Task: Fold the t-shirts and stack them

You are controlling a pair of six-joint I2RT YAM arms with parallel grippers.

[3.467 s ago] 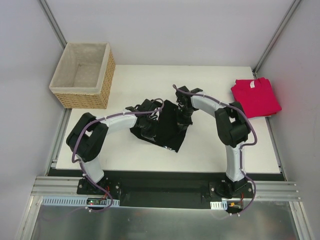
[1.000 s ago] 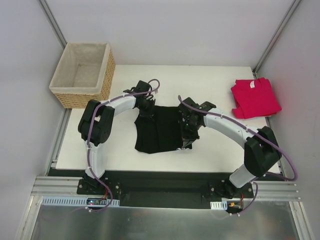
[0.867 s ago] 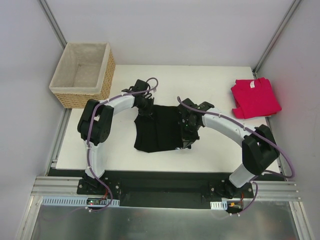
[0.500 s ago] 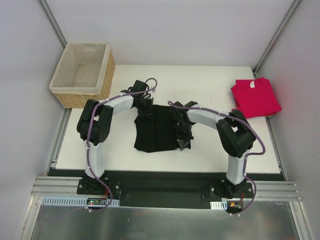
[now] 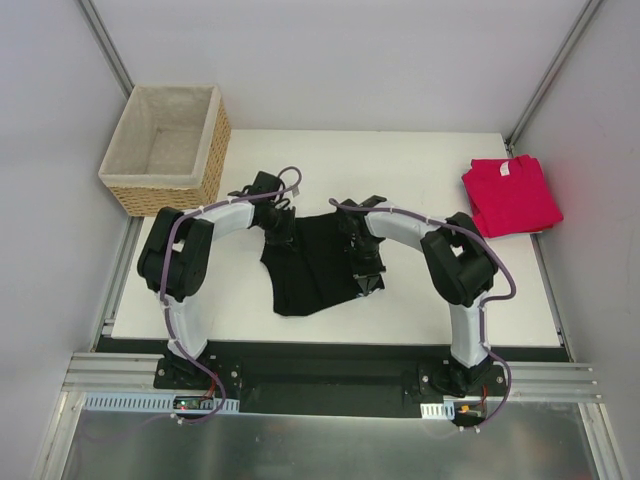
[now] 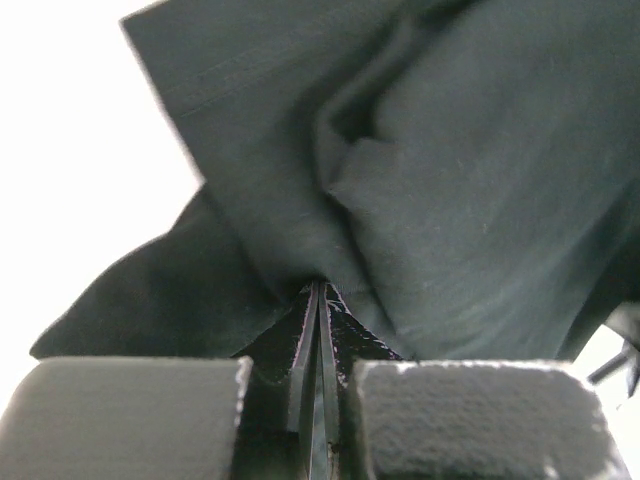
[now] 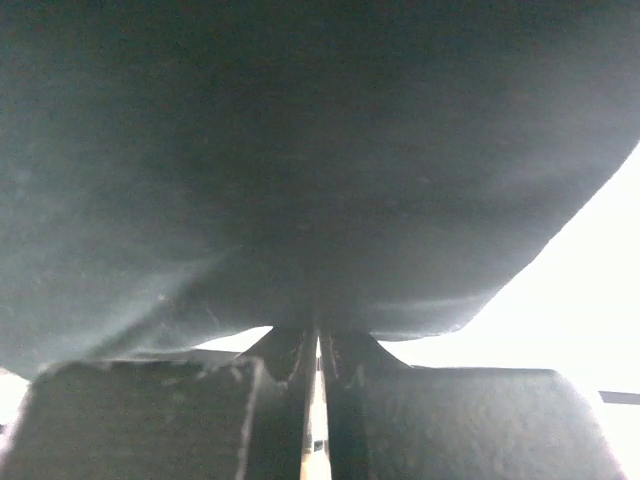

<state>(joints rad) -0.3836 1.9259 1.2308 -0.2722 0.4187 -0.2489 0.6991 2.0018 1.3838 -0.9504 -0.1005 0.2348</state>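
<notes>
- The pinkish-red t-shirt (image 5: pixel 510 195) lies folded into a compact rectangle at the far right edge of the desk (image 5: pixel 430 300), well apart from both arms. Its fold is judged complete.
- The black t-shirt (image 5: pixel 315 268) lies mid-desk, rumpled and irregular in outline, with a bit of white print showing at its near right edge. Its fold is judged under way and unfinished.
- The left gripper (image 6: pixel 318 300) is closed tight, pinching a bunched edge of the black t-shirt at its far left corner.
- The right gripper (image 7: pixel 315 345) is closed tight on the same cloth along its right side, and fabric lies beneath it.
- Outstanding, by judgement: finish folding the black t-shirt, then stack the two shirts together.
- The wicker basket (image 5: pixel 215 140) stands at the far left corner, apart from the work.
</notes>
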